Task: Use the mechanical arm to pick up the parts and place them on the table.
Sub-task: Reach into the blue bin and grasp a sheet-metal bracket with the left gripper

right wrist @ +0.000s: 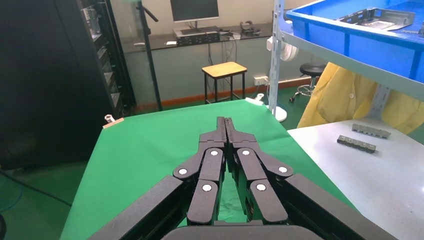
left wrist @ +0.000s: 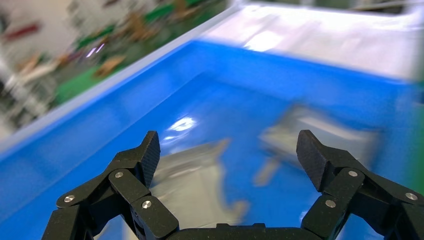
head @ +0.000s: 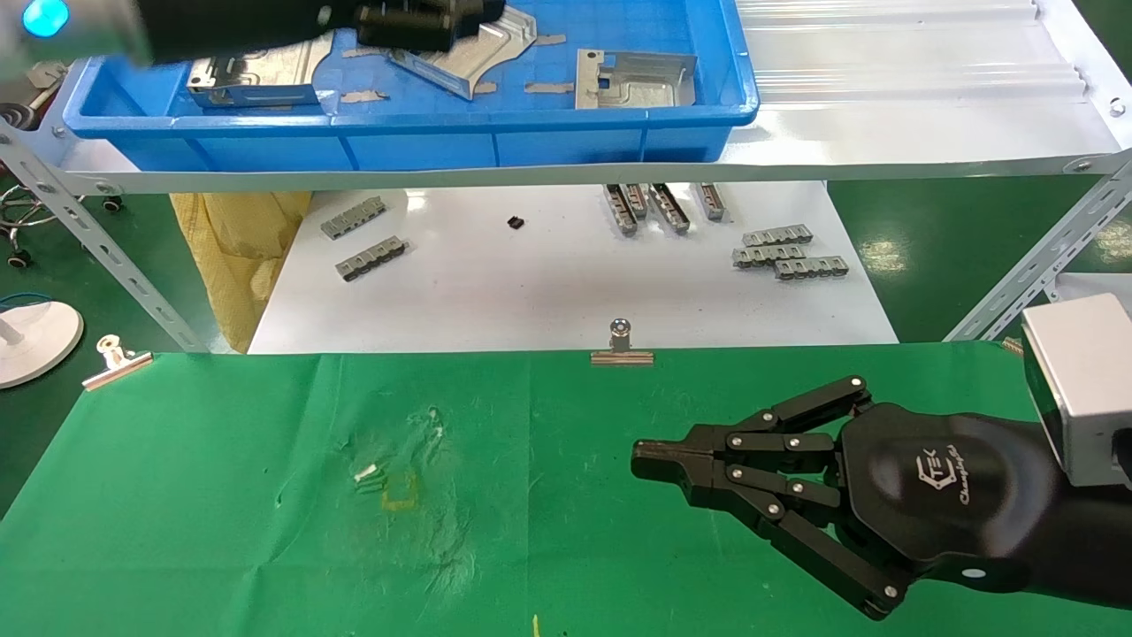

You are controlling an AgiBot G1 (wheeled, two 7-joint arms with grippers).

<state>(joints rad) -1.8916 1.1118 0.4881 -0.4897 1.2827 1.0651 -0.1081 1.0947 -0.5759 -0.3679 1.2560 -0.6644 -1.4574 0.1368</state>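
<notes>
Three silvery sheet-metal parts lie in a blue bin (head: 424, 146) on the white shelf: one at the left (head: 256, 75), one in the middle (head: 473, 57), one at the right (head: 632, 80). My left gripper (head: 433, 22) hovers over the bin above the middle part; in the left wrist view it (left wrist: 230, 155) is open and empty, with blurred parts (left wrist: 195, 185) below it. My right gripper (head: 641, 462) is shut and empty, high over the green table (head: 221, 495) at the right; it also shows in the right wrist view (right wrist: 225, 122).
Below the shelf (head: 884, 133) a white board (head: 548, 292) holds small grey slotted bars (head: 787, 252). Binder clips (head: 622, 345) hold the cloth's far edge. Slanted shelf legs (head: 115, 257) stand at both sides. A yellow bag (head: 239, 257) hangs at the left.
</notes>
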